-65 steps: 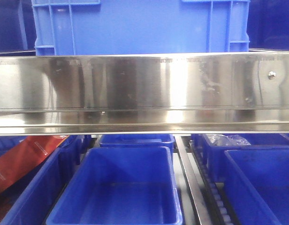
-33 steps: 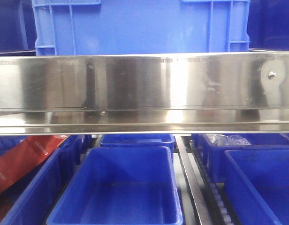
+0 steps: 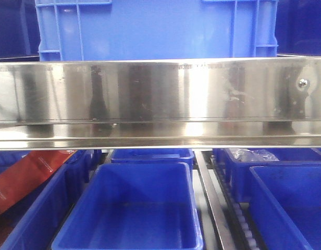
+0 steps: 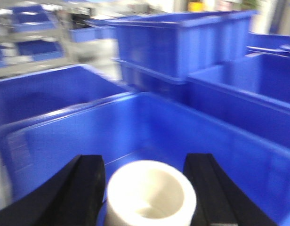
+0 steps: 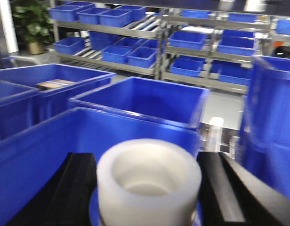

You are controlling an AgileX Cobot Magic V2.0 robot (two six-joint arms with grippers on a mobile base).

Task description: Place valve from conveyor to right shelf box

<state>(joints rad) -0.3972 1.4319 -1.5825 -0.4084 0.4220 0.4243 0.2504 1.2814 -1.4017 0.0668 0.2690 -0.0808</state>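
1. A polished steel shelf rail (image 3: pixel 160 99) is seen across the whole front view. Everything behind it is hidden, and only smeared dark reflections can be made out on its face.
2. A large blue crate (image 3: pixel 155 28) is set on top of the rail and is cut off by the upper edge.
3. Open blue boxes are seen on the level below: a middle box (image 3: pixel 142 219) with only its front cut off, a right box (image 3: pixel 285 208) cut off at the side, and a left box (image 3: pixel 40 213) that is mostly out of frame.
4. In the blurred left wrist view, the left gripper (image 4: pixel 145 162) is held above the inside of a blue shelf box (image 4: pixel 220 141). Its black fingers (image 4: pixel 84 188) are closed against a white valve (image 4: pixel 149 197), whose lower part is cut off.
5. In the right wrist view, the right gripper (image 5: pixel 149 157) is likewise clamped on a second white valve (image 5: pixel 147 183), held over another blue box (image 5: pixel 41 150). A blue part at the valve's foot is barely visible.
6. A red packet (image 3: pixel 25 177) is laid slanting over the left box; its print cannot be read.
7. A clear plastic bag (image 3: pixel 251 154) is partly hidden under the rail.
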